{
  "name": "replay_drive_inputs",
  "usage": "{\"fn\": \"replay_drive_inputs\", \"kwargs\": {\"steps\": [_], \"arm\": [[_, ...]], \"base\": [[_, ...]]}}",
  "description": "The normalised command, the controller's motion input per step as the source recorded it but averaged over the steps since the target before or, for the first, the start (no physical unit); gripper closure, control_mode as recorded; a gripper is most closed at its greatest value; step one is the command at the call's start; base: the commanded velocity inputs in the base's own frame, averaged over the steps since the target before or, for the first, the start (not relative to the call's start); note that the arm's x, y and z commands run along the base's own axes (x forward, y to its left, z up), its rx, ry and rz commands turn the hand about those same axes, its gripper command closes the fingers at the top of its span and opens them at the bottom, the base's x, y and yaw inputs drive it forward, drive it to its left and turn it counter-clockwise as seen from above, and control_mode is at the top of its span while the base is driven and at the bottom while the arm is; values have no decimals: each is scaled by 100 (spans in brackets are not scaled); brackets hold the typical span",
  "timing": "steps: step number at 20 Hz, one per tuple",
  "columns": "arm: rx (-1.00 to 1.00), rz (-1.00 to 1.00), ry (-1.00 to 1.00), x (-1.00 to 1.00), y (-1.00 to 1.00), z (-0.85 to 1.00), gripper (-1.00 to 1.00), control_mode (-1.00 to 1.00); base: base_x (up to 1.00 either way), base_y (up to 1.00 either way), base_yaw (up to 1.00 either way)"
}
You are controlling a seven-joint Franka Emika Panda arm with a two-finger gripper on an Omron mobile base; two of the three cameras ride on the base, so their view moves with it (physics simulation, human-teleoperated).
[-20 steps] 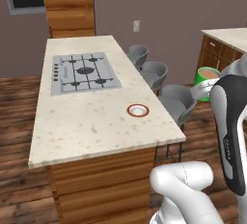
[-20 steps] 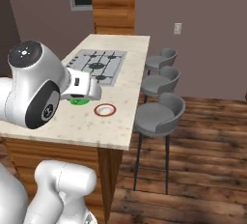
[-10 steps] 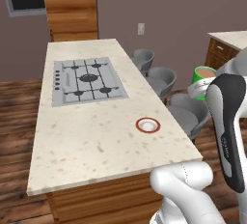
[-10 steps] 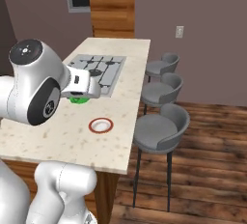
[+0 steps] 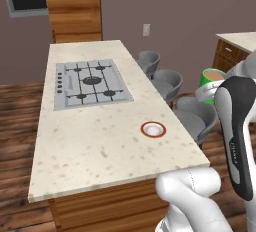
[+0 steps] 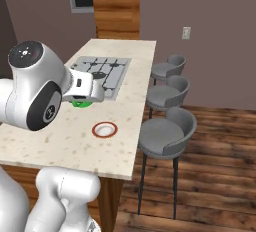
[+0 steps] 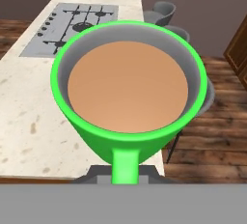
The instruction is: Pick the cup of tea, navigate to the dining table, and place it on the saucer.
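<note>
Gripping the cup of tea (image 7: 128, 92) by its handle, the jaws are clenched and carry it upright off the counter's (image 5: 90, 141) right edge, apart from the saucer (image 5: 153, 129).

The tabletop (image 5: 90, 146) looked like speckled beige stone, its base (image 5: 105, 208) wood. The cooktop (image 5: 91, 82) seemed matt grey metal. The cup of tea (image 7: 130, 97) appeared smooth, glossy green, perhaps plastic.

speckled dining table (image 5: 85, 141), inset cooktop (image 5: 90, 82), saucer (image 5: 153, 129) near edge
</note>
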Motion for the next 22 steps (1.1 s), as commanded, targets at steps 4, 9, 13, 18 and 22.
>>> {"fn": "replay_drive_inputs", "kwargs": {"steps": [4, 9, 13, 18, 22], "arm": [[0, 0, 0, 0, 0, 0, 100, 100], [0, 13, 1, 30, 3, 0, 100, -100], [0, 62, 4, 100, 3, -1, 100, -100], [-5, 58, 7, 91, 2, -27, 100, -100], [-27, 61, 6, 89, 18, -76, 100, -100]], "base": [[0, 0, 0], [1, 0, 0], [0, 0, 0], [0, 0, 0], [0, 0, 0]]}}
